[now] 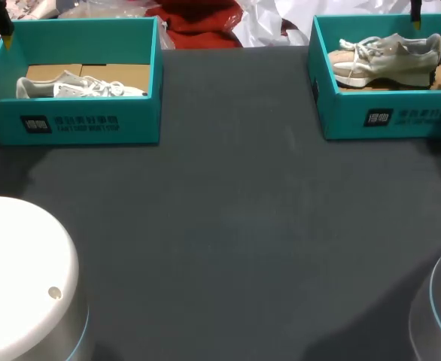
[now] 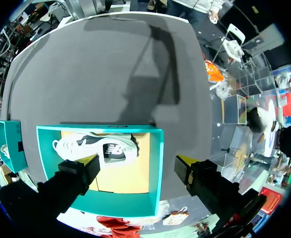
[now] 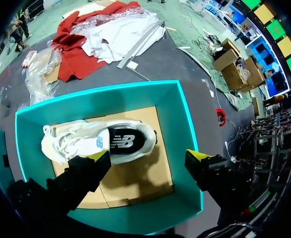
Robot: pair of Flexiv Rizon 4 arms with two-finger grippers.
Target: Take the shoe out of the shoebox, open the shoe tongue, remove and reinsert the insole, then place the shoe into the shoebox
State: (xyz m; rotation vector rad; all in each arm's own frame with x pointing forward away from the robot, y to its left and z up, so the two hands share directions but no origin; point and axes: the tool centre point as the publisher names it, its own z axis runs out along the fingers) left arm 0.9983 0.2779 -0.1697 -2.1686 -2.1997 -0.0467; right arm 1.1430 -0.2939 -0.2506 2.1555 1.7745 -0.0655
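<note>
The right gripper (image 3: pixel 148 155) is hanging spread wide over the right shoebox (image 1: pixel 386 116) at upper right. The left gripper (image 2: pixel 138 161) is gaping over the left shoebox (image 1: pixel 77 124) at upper left. The right shoe (image 1: pixel 390 59) and left shoe (image 1: pixel 81 88) are lying sideways inside, long axes running left-right, the right one seemingly toeing left. They are looking light and soft; the heel collar is offering the firmest pinch.
</note>
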